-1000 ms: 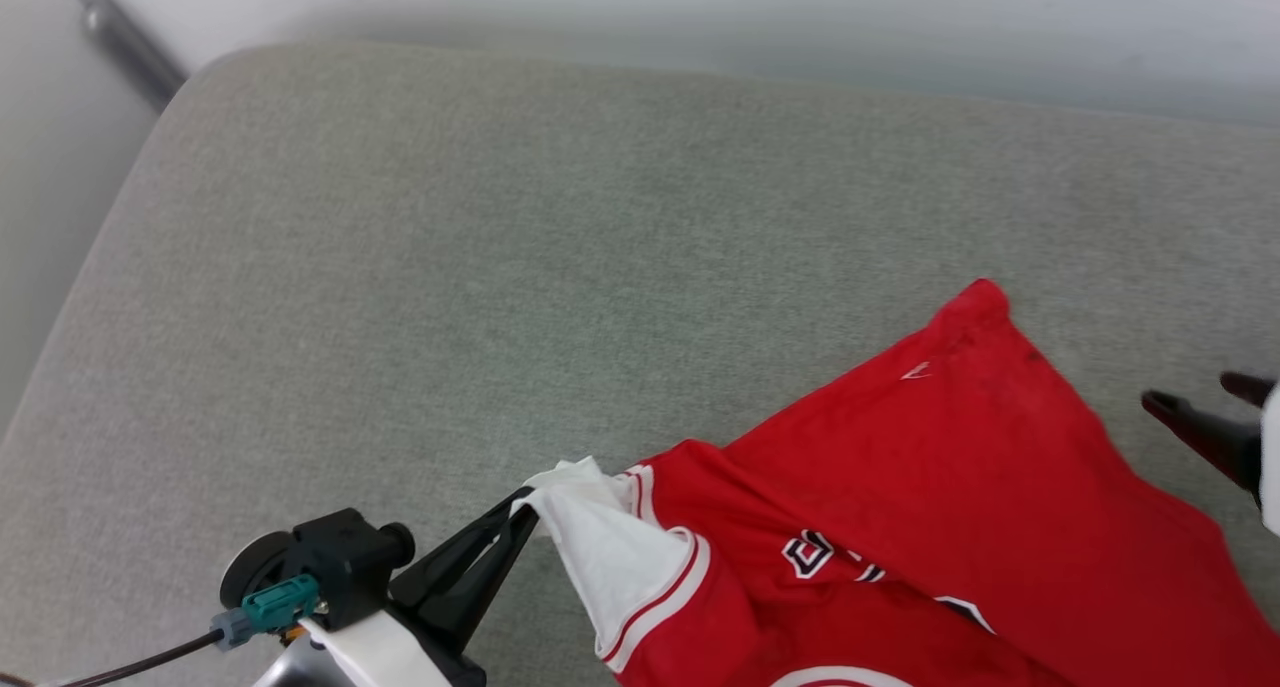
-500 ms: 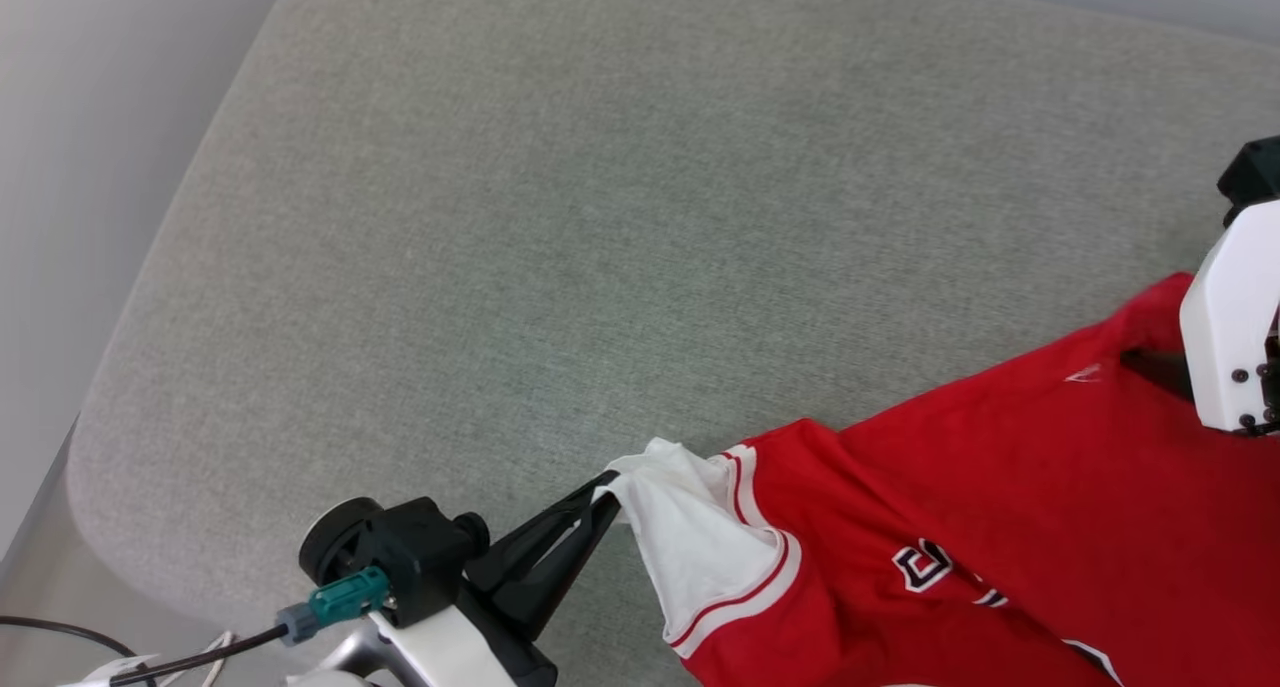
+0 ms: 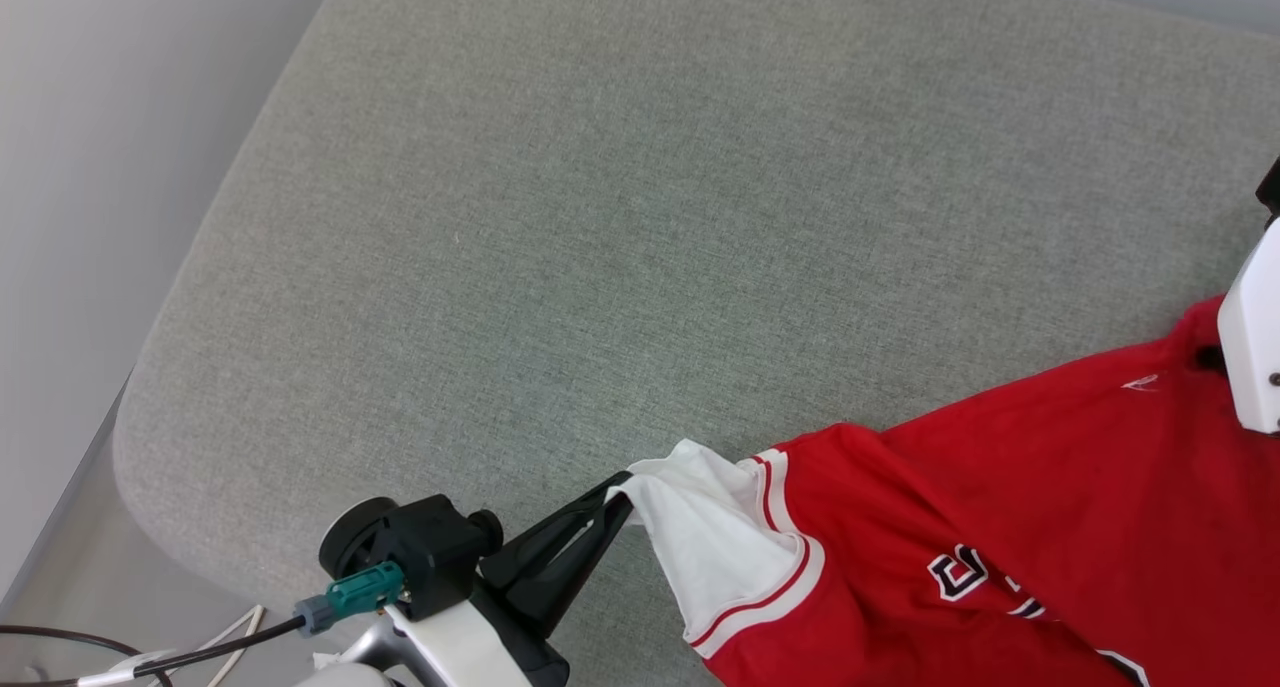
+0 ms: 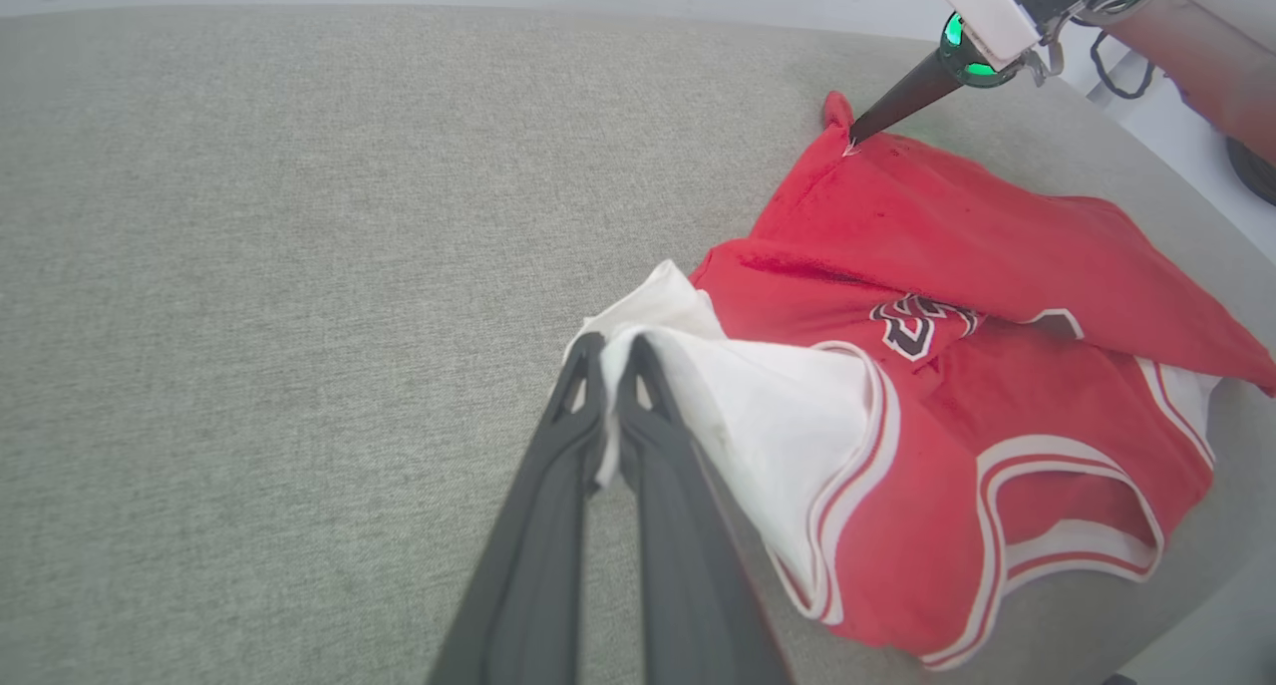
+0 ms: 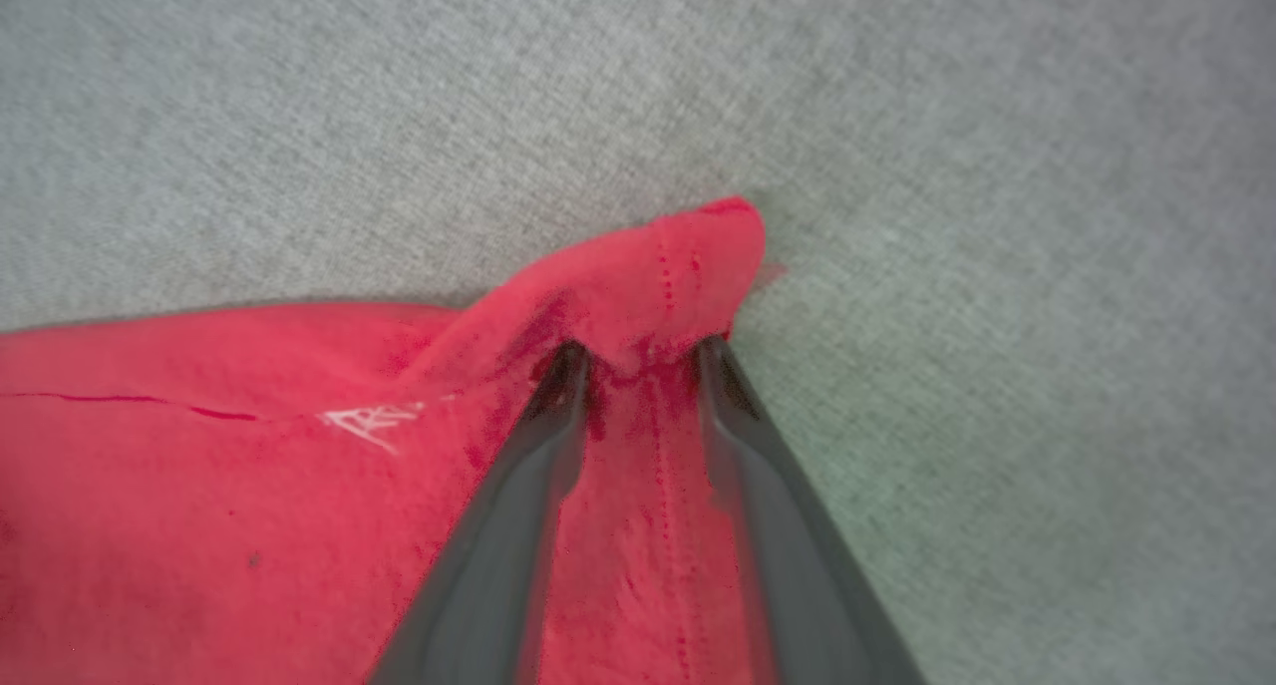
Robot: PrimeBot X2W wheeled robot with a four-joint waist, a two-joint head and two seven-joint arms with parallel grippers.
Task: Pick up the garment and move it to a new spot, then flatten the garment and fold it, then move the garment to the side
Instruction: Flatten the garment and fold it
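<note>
Head view: the garment (image 3: 1000,507), a bright red jersey, lies across the lower right of a grey-green upholstered cushion (image 3: 600,217) and runs off the right and bottom edges of the view. Its white sleeve (image 3: 710,547), trimmed in red and white stripes, is drawn out to the left. Dark-and-white lettering (image 3: 960,572) shows on the chest.

The left gripper (image 3: 615,492) is clenched on the tip of that sleeve. In the left wrist view its two dark fingers (image 4: 558,506) press together with white cloth pinched between them.

The right gripper (image 5: 643,351) is at the far red corner of the jersey. In the right wrist view its fingers stand a little apart on either side of a raised fold of red cloth. Whether they are squeezing it cannot be told.

A white housing (image 3: 1255,347) on the right arm sits over that corner at the right edge of the head view. A dark cable with a teal plug (image 3: 350,592) runs from the left wrist.
</note>
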